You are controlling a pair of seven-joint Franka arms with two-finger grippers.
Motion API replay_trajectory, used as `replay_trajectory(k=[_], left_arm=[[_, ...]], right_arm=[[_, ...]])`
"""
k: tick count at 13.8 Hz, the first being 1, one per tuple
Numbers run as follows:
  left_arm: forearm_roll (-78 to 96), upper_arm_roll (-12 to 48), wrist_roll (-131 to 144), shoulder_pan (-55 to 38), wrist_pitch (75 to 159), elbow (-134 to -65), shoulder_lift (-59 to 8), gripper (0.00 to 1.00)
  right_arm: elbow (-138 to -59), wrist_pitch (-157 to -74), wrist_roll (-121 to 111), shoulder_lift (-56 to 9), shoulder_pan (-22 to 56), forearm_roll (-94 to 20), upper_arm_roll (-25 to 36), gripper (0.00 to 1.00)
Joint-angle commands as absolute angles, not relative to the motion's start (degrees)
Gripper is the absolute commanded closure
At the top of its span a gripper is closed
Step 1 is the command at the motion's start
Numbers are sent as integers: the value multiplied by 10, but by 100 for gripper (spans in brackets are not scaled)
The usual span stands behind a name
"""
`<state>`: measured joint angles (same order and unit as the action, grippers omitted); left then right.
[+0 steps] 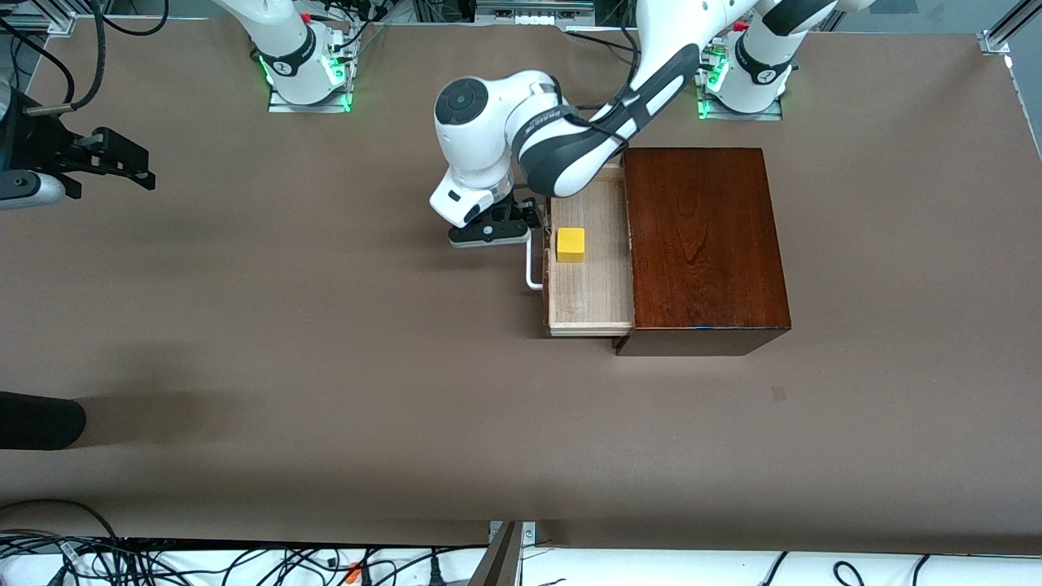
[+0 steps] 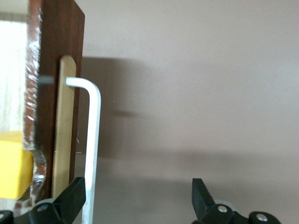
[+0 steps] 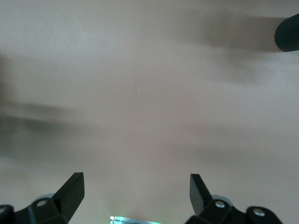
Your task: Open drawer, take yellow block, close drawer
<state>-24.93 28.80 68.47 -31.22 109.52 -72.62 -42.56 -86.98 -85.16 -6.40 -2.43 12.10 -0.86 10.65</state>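
Observation:
The drawer (image 1: 590, 285) stands pulled out of the dark wooden box (image 1: 707, 244) toward the right arm's end of the table, its pale inside showing. The yellow block (image 1: 571, 244) sits inside it, close to the drawer front, and shows in the left wrist view as a yellow block (image 2: 14, 168) past the dark drawer front (image 2: 58, 116). My left gripper (image 1: 525, 224) is low at the white handle (image 1: 533, 273). It is open (image 2: 138, 186), with the handle bar (image 2: 93, 140) just inside one finger and not pinched. My right gripper (image 1: 134, 167) waits open (image 3: 135, 182) over bare table at the right arm's end.
A black rounded object (image 1: 41, 419) pokes in at the right arm's end of the table, nearer the front camera, and shows as a black object (image 3: 287, 32) in the right wrist view. Cables (image 1: 244, 561) run along the table's front edge. The brown table top (image 1: 326, 342) is bare around the box.

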Motion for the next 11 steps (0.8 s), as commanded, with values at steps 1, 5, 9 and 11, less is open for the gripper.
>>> replay_trajectory(k=[1, 5, 9, 11], left_arm=[[-208, 294, 665, -288, 1043, -726, -367, 0], [-102, 294, 536, -182, 976, -737, -270, 0], [-55, 294, 388, -63, 911, -740, -218, 0], [-27, 294, 305, 8, 900, -763, -187, 0]], right_arm=[[-862, -845, -72, -38, 120, -11, 107, 0], [-867, -842, -129, -38, 123, -12, 105, 0], [-867, -840, -207, -39, 151, -17, 102, 0], [-867, -836, -214, -39, 191, -17, 99, 0]])
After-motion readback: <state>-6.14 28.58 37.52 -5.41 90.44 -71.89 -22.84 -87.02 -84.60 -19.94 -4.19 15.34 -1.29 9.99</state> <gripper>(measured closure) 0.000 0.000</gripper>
